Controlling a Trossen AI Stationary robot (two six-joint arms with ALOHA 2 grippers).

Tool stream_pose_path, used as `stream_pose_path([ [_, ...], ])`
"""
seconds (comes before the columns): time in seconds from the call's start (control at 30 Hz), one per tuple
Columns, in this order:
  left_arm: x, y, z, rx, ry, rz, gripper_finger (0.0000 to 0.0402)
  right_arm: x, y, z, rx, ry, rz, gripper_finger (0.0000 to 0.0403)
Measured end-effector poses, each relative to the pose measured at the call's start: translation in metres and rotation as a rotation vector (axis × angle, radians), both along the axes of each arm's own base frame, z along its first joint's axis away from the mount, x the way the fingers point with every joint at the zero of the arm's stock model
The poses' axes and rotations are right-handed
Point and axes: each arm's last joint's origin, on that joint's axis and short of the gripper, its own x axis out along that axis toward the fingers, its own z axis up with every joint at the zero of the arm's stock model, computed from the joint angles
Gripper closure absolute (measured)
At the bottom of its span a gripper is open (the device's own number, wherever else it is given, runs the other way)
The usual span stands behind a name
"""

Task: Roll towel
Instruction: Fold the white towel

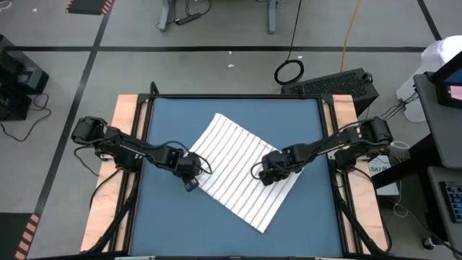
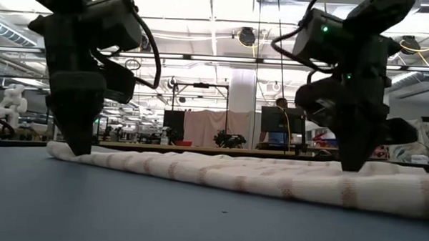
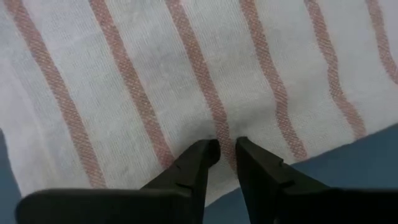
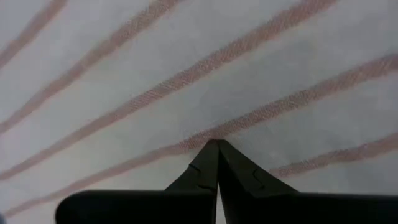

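left gripper (image 1: 190, 183) has its fingers a narrow crack apart on the towel's (image 1: 242, 173) near-left edge, right gripper (image 1: 266, 175) is pinched shut pressing it toward its right end, and the towel's lying flat mid-table, skewed diagonal, long axis far-left to near-right, so rolling basically hasn't started

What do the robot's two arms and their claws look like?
Both are dark, jointed arms with black cables looping beside them. The left claw has two black tapered fingers with notched inner edges; the right claw looks the same. In the low view a small green light glows on one wrist housing.
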Motion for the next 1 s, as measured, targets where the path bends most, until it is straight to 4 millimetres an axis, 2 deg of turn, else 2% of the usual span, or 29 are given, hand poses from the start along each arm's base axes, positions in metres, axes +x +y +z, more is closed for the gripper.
stream_pose_path([
  [0.1, 0.000, 0.008, -0.001, 0.028, 0.002, -0.028, 0.0314, 0.002, 0.019, -0.004, 0.030, -0.003, -0.042, 0.0403],
  [0.3, 0.001, 0.029, 0.000, 0.063, 0.020, -0.041, 0.0314, 0.008, 0.056, 0.004, 0.041, -0.019, -0.163, 0.0403],
  [0.47, 0.000, 0.047, 0.004, 0.089, 0.040, 0.010, 0.0314, 0.006, 0.074, 0.009, 0.045, -0.024, -0.247, 0.0403],
  [0.63, 0.009, 0.065, 0.017, 0.103, 0.020, 0.007, 0.0314, 0.009, 0.079, 0.013, 0.072, -0.081, -0.296, 0.0403],
  [0.77, 0.018, 0.074, 0.034, 0.069, 0.006, -0.009, 0.0314, 0.010, 0.076, 0.020, 0.097, -0.115, -0.305, 0.0403],
  [1.0, 0.031, 0.076, 0.074, -0.005, -0.112, -0.045, 0.0314, 0.009, 0.065, 0.044, 0.130, -0.200, -0.313, 0.0403],
])
